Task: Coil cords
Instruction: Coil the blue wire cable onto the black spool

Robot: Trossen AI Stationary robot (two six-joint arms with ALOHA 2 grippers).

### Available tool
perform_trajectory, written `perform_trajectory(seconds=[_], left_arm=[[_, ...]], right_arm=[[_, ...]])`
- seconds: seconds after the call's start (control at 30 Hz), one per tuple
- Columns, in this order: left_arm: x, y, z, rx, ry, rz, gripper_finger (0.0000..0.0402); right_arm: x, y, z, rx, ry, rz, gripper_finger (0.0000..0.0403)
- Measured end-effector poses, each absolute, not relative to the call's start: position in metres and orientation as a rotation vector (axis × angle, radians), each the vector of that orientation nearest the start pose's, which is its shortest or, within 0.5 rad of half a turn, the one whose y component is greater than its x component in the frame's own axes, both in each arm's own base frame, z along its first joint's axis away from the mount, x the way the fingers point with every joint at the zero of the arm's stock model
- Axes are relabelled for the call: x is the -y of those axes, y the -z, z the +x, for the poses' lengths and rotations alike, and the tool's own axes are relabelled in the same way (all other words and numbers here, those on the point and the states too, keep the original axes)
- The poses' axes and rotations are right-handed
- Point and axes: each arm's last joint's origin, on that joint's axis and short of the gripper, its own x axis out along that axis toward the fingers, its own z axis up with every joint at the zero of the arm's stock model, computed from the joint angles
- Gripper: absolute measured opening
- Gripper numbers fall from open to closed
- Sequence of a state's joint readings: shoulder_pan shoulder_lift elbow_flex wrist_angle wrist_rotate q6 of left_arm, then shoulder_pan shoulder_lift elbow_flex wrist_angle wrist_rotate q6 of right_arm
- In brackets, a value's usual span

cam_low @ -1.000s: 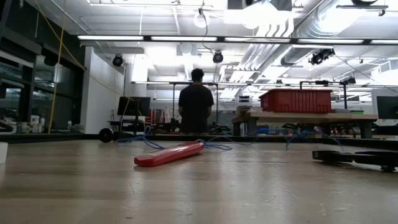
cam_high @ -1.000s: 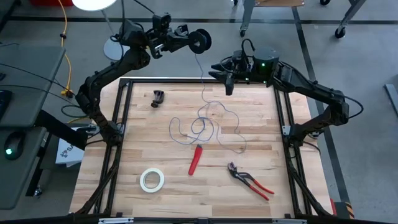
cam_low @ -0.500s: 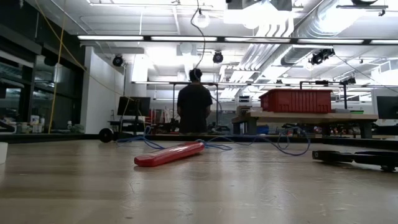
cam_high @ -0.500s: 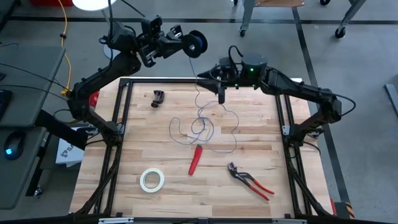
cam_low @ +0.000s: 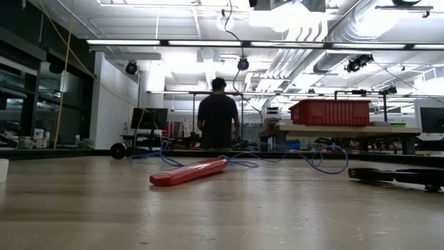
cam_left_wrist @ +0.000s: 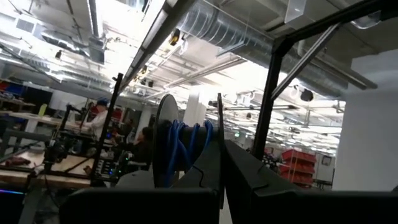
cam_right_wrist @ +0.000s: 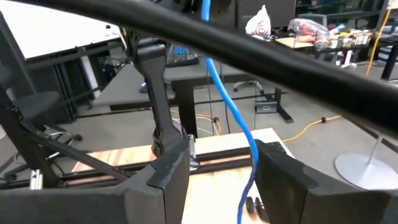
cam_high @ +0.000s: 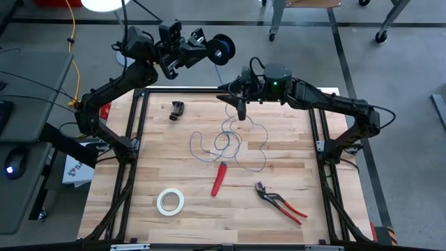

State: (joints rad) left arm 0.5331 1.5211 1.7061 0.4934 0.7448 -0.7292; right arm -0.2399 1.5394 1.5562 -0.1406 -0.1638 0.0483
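Observation:
The thin blue wire lies in loose loops point(cam_high: 226, 143) on the wooden table's middle. One strand rises from the loops to a small black spool point(cam_high: 223, 47). My left gripper point(cam_high: 203, 46) is shut on the spool, high up beyond the table's far edge. Blue turns point(cam_left_wrist: 183, 146) are wound on the spool. My right gripper point(cam_high: 240, 106) hangs open over the table's far middle. The rising strand point(cam_right_wrist: 239, 118) runs through the gap between its fingers. In the low view the wire point(cam_low: 326, 158) shows as a raised loop on the right. My left gripper pinches the rim of one spool flange point(cam_left_wrist: 219, 134) between its two fingers, coming roughly level from the left. The spool is lifted clear, and the wire hangs from it. My right gripper has the strand point(cam_right_wrist: 252, 152) close beside one finger point(cam_right_wrist: 280, 177); I cannot tell whether they touch.
A red-handled tool point(cam_high: 219, 179), red-handled pliers point(cam_high: 280, 203) and a white tape roll point(cam_high: 170, 201) lie on the near half of the table. A small black clip point(cam_high: 178, 110) lies at the far left. A person point(cam_low: 218, 114) stands in the room beyond.
My right gripper has gone toward the table's left edge and a little nearer, along the strand. My left arm has swung slightly left with the spool. The wire's right-hand loops have been drawn in toward the middle, and one loop has lifted off the table.

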Motion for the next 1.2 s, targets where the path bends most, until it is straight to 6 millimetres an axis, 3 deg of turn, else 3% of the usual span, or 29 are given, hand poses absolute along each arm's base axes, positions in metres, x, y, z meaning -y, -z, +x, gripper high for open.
perform_trajectory(seconds=[0.77, 1.0, 1.2], left_arm=[[-0.140, -0.527, 0.273, 0.444, 0.363, -0.301, 0.0000], [-0.143, -0.527, 0.272, 0.445, 0.349, -0.288, 0.0000], [-0.156, -0.520, 0.261, 0.332, 0.243, -0.338, 0.0000]], right_arm=[[0.077, -0.417, 0.336, -0.184, 0.075, 0.058, 0.0071], [0.077, -0.416, 0.336, -0.193, 0.065, 0.062, 0.0007], [0.067, -0.425, 0.320, -0.219, 0.035, 0.090, 0.0002]])
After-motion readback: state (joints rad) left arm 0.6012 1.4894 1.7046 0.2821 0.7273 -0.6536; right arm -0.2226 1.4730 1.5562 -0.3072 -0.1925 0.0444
